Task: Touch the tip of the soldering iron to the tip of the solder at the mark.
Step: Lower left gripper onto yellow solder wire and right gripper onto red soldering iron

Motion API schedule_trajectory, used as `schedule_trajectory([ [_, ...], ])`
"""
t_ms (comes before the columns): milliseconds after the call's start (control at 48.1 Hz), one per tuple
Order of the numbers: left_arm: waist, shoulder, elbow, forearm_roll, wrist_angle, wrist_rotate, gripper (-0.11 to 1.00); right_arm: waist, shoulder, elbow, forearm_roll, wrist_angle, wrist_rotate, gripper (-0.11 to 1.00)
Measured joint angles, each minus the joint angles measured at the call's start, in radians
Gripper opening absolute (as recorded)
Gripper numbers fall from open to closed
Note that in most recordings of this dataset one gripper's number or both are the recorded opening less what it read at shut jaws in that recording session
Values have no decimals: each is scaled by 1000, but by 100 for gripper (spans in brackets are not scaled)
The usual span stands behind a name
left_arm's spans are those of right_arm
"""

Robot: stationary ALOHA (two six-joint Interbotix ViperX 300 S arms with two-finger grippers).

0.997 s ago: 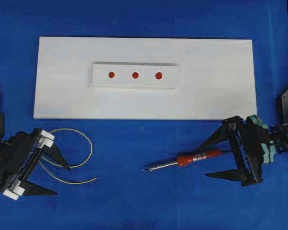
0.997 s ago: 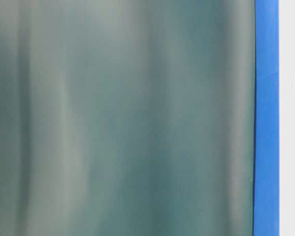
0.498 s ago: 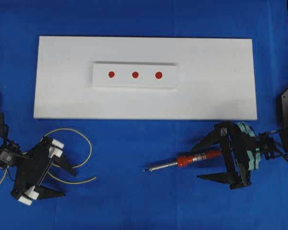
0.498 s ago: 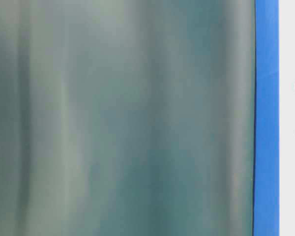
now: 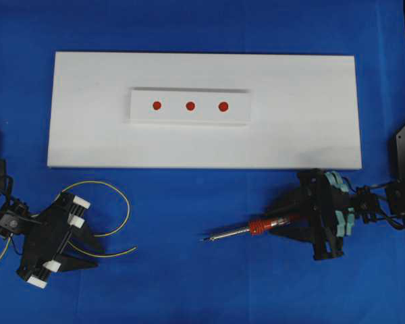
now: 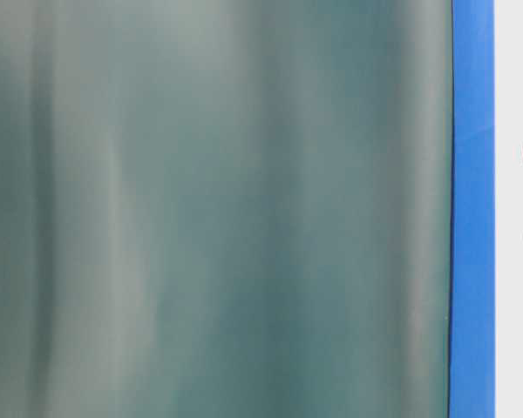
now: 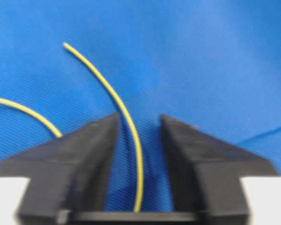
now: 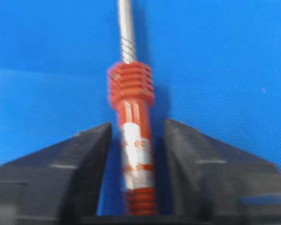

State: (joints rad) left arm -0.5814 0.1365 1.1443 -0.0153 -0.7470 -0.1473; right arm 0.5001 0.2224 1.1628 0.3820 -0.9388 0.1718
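Barely begun: our left gripper (image 7: 138, 136) straddles the solder (image 7: 116, 101), fingers not yet pinching. Right gripper (image 8: 136, 140) fingers flank the soldering iron (image 5: 256, 226); contact unclear, marks (image 5: 190, 105) untouched.

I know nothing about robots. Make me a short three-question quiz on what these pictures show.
1. True or false: the soldering iron lies on the white board.
2. How many red marks are on the raised strip?
3. What runs between the left gripper fingers? A) black cord B) the solder C) nothing

Key: 1. False, it lies on the blue cloth, handle between the right gripper fingers. 2. Three. 3. B.
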Motion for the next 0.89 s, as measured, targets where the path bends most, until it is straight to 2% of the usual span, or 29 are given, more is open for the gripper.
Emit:
schedule_trajectory([
  [83,0,2,-5,-2,9,0,13,-9,25,-11,3,-3,-3,14],
  [187,0,2,-8,0,21,0,3,-12,29,-14,3,-6,-3,8],
  [561,-2,-29,-14,0,35,0,3,-14,-17,-11,3,14,-2,8],
  [727,0,-110,-20,-2,110,0,3,-20,-160,-5,3,130,-34,8],
  [893,5,-222,-48,0,268,2,3,-54,-341,-12,3,353,-103,8],
])
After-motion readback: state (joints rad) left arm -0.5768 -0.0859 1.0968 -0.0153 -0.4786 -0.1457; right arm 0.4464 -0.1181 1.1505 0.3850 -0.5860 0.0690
